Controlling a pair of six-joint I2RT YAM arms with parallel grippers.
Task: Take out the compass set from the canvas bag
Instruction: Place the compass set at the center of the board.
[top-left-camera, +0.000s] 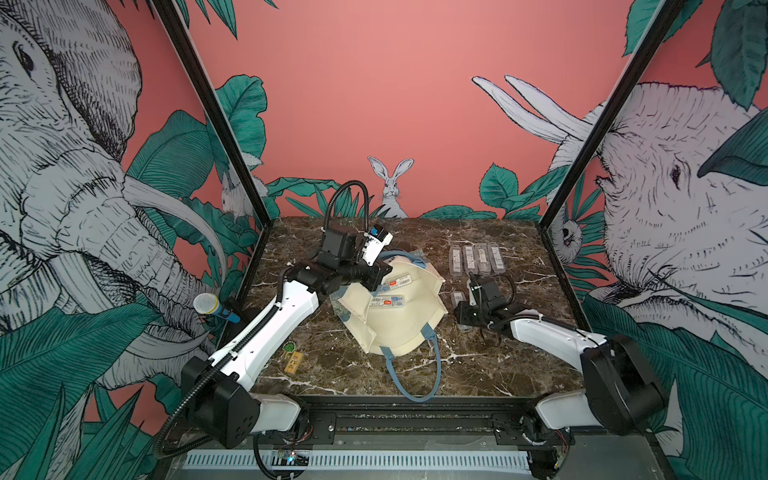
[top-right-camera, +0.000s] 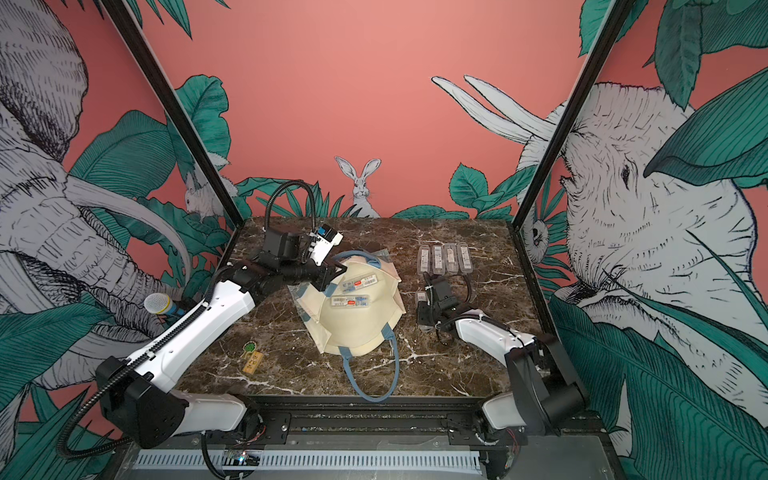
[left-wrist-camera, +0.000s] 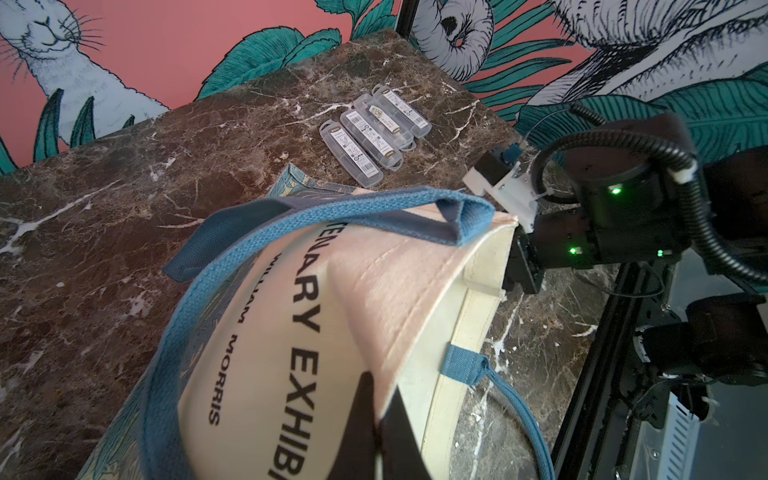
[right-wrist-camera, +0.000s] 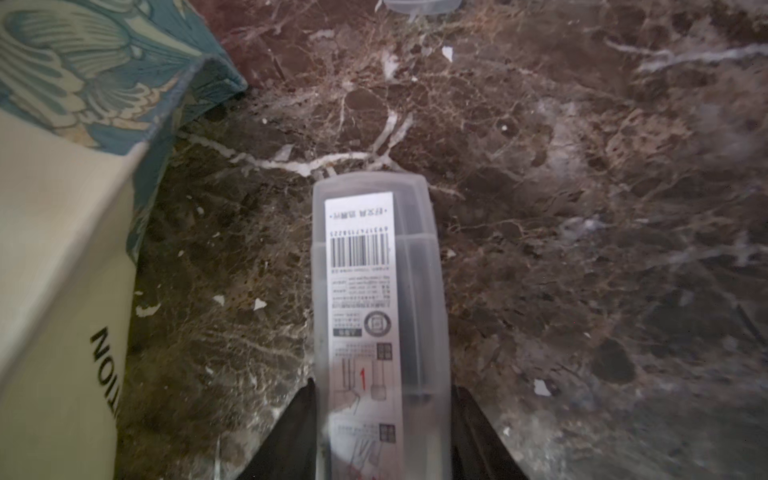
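You are well into the job, by my reading, but not through it. On the far right of the table (top-left-camera: 478, 374) four sets (top-left-camera: 478, 257) lie in a neat row, well apart from the bag (top-left-camera: 399, 332). A fifth set (right-wrist-camera: 374, 291) is out too: your right gripper (right-wrist-camera: 380, 399) has its jaws clamped on its long sides, low over bare table just beside the bag's patterned base. Inside, two sets (top-left-camera: 386, 302) are left, lying flat on the lining and plain to see through the mouth in both top views. Your left gripper (top-left-camera: 376, 280) is closed on the bag's rim at the far side, nearest the left arm, holding the mouth up and open.

So, as I judge it, the held one wants putting down, and then the last two need fetching.

You cannot settle from here whether the fifth set touches the table or hangs just above it, since its near end runs off the edge of the right wrist view. From above, the left gripper's jaws are mostly hidden under its own body, and the left wrist view shows both dark fingers, one on each side of the canvas edge. Folds of the lining could hide another set deeper in. The labels are too small to read from above
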